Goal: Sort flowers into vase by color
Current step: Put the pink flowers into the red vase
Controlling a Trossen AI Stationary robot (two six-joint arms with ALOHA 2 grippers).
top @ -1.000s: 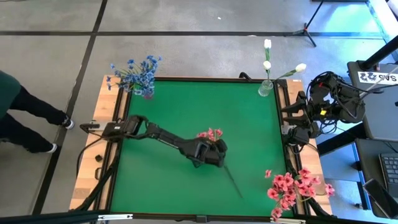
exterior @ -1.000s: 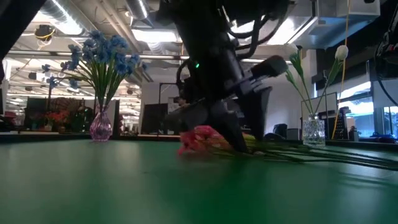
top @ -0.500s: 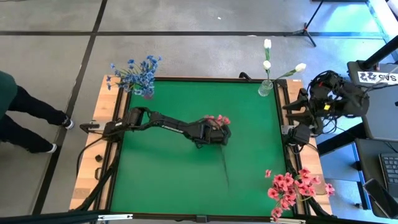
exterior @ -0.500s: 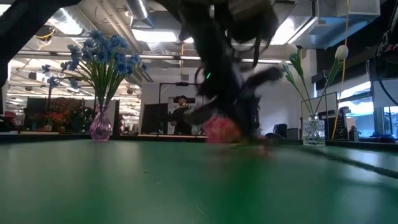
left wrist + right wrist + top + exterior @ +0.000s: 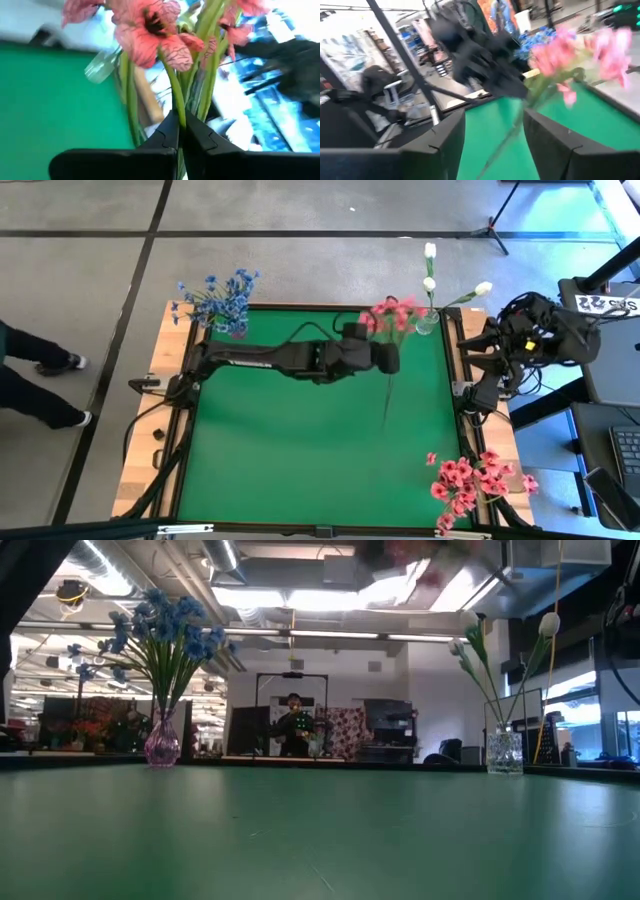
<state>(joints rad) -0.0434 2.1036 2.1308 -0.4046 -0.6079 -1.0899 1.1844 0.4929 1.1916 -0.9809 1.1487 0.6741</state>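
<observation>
Pink red-veined flowers on green stems, blue flowers, white buds, green table.

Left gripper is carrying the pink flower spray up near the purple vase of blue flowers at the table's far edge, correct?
Not quite: the left gripper holds the pink flower spray beside the clear glass vase of white buds, not the purple vase of blue flowers; the high view shows it.

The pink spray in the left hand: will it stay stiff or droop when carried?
The pink spray is probably light: the left hand grips only its stems. Its thin stem trails below, so it may sway. Held near the blooms, they likely stay up.
</observation>
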